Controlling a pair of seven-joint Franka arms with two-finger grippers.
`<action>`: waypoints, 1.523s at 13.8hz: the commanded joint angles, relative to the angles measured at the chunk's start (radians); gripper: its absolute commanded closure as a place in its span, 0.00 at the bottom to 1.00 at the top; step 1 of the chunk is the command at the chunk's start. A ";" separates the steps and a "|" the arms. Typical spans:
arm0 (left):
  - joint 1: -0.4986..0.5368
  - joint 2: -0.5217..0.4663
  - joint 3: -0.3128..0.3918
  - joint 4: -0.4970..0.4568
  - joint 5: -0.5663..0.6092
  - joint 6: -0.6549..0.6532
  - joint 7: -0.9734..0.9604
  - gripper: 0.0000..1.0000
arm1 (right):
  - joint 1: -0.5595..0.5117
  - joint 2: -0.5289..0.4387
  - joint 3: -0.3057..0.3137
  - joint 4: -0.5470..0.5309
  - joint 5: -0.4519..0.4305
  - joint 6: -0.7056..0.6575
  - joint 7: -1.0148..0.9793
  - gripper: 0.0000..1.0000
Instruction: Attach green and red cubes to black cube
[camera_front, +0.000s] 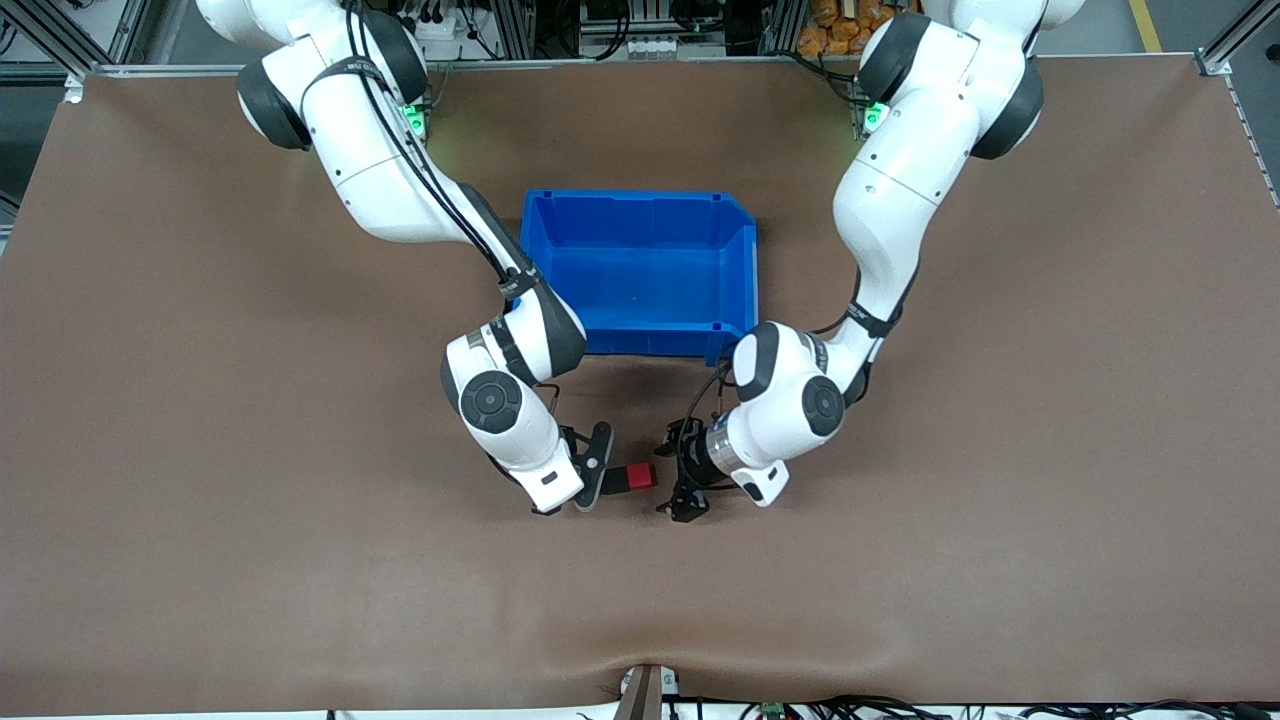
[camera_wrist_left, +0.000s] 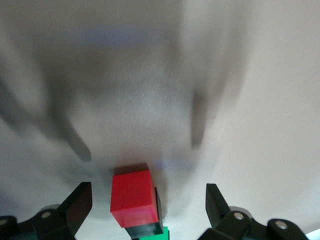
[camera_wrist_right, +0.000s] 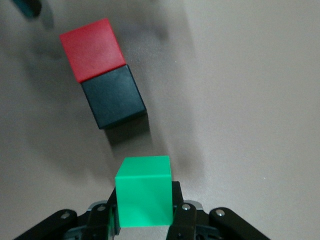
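Because the red cube (camera_wrist_right: 92, 48) already sits flush against the black cube (camera_wrist_right: 113, 97), I judge that 1 of the 2 joins is made and the green one is now in hand. The joined pair rests on the brown worktop (camera_front: 200, 560) about midway between its 2 ends, nearer the front-camera edge than the blue bin (camera_front: 640, 210), which stands at the middle of the table.

I see the right gripper (camera_wrist_right: 142, 220) low over the worktop just beside the pair, on the side toward the right arm's end of the table. Its 2 fingers are clamped on the green cube (camera_wrist_right: 144, 191). The green cube is apart from the black cube, with bare worktop between them.

The left gripper (camera_wrist_left: 147, 205) is low just beside the red cube, toward the left arm's end. Its fingers are spread wide and grip nothing.

In my judgement, the next move calls for squaring a green face to the free black face, then pressing it on. The spread left fingers could brace the red end, so the pair does not slide.
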 joint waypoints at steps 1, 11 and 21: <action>0.055 -0.064 0.005 -0.007 0.013 -0.140 0.042 0.00 | 0.025 0.034 0.001 0.042 -0.012 0.018 0.014 1.00; 0.162 -0.173 0.005 -0.005 0.280 -0.288 0.061 0.00 | 0.049 0.049 -0.003 0.035 -0.013 0.065 0.015 0.00; 0.334 -0.350 0.021 -0.005 0.422 -0.521 0.536 0.00 | -0.071 -0.138 -0.006 -0.049 0.012 -0.129 0.032 0.00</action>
